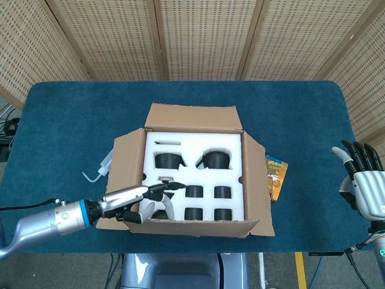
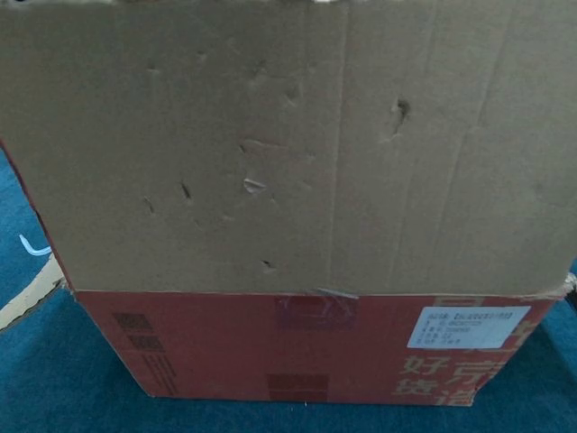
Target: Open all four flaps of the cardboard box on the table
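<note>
the cardboard box (image 1: 192, 174) sits mid-table (image 1: 60, 120), its near flap (image 2: 288, 144) pushed toward the robot by the left hand (image 1: 147, 201) from inside. i'd press that flap fully down while the right hand (image 1: 361, 180) waits empty, fingers spread. inside, 1 foam insert (image 1: 194, 174) shows 7 dark sockets i can see.

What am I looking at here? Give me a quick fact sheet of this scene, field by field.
Setting: blue table
Box: cardboard, far and side flaps folded away from the opening
Near flap: tipped toward the robot, filling the chest view
Inside: white foam with dark round items in pockets
Left hand: at the box's near left corner, fingers reaching over the rim
Right hand: fingers apart, empty, at the table's right edge
Beside box: white plastic item on the left, yellow packet on the right
</note>
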Tool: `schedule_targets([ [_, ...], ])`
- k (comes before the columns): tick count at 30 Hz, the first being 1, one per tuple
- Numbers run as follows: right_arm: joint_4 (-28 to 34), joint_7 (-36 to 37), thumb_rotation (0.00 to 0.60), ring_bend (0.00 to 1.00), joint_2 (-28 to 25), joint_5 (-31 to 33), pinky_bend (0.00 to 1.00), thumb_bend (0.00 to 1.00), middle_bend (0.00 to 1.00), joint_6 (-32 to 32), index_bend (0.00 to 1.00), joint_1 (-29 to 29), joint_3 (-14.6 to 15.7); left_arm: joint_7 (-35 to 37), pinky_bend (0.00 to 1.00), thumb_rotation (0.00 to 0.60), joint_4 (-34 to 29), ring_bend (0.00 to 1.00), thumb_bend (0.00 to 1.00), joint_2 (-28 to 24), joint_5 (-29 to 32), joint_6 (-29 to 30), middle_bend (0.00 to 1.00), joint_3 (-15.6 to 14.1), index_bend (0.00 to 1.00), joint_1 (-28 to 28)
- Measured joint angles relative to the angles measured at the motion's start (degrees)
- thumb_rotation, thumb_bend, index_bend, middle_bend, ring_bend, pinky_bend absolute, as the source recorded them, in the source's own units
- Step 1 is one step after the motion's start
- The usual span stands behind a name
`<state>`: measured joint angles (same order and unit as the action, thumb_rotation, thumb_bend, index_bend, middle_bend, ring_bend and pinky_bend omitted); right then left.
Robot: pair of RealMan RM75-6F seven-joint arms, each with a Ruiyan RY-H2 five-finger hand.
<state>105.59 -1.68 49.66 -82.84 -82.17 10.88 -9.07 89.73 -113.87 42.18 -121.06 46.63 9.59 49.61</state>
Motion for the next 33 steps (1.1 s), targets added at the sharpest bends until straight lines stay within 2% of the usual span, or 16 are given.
schedule_targets([
  [4, 0.12, -0.15, 0.600, 0.00, 0.00, 0.07, 0.00, 0.98, 0.07, -0.07, 0.14, -0.02, -0.04, 8.69, 0.00, 0.234, 4.32, 0.00, 0.82, -1.32, -10.29, 10.37, 0.00, -7.55, 0.40, 4.31],
  [7, 0.13, -0.07, 0.600, 0.00, 0.00, 0.05, 0.00, 0.98, 0.07, -0.19, 0.14, -0.11, -0.03, 10.74, 0.00, 0.235, 5.96, 0.00, 0.82, -2.14, -14.28, 14.85, 0.00, -11.86, 0.40, 7.10],
  [14, -0.10, 0.45, 0.600, 0.00, -0.04, -0.06, 0.00, 0.98, 0.07, -0.50, 0.14, -0.41, 0.08, 10.06, 0.00, 0.235, 5.49, 0.00, 0.82, -3.19, -18.38, 17.06, 0.00, -17.07, 0.41, 10.76],
  [21, -0.69, 1.27, 0.600, 0.00, 0.06, -0.18, 0.00, 0.98, 0.07, -0.76, 0.14, -0.66, 0.17, 3.12, 0.00, 0.227, 4.27, 0.00, 0.81, -3.87, -15.01, 15.92, 0.00, -17.77, 0.40, 10.85],
  [27, -1.88, 2.39, 0.600, 0.00, 0.45, 0.07, 0.00, 0.98, 0.07, -0.67, 0.14, -0.76, 0.19, -9.14, 0.00, 0.220, 2.77, 0.00, 0.81, -4.27, -7.36, 13.60, 0.00, -16.82, 0.33, 8.24],
  [29, -2.37, 2.75, 0.600, 0.00, 0.67, 0.17, 0.00, 0.98, 0.07, -0.61, 0.14, -0.76, 0.19, -15.29, 0.00, 0.219, 2.17, 0.00, 0.79, -4.19, -4.14, 12.96, 0.00, -16.27, 0.31, 6.54],
  [32, -2.96, 2.83, 0.600, 0.00, 1.00, 0.48, 0.00, 0.98, 0.05, -0.36, 0.14, -0.74, 0.22, -25.38, 0.00, 0.220, 1.43, 0.00, 0.64, -3.88, 0.69, 12.40, 0.00, -15.42, 0.29, 3.66],
  [33, -3.14, 2.84, 0.600, 0.00, 1.14, 0.66, 0.00, 0.98, 0.05, -0.15, 0.14, -0.70, 0.24, -28.60, 0.00, 0.219, 1.25, 0.00, 0.56, -3.73, 2.20, 12.33, 0.00, -15.16, 0.28, 2.69],
])
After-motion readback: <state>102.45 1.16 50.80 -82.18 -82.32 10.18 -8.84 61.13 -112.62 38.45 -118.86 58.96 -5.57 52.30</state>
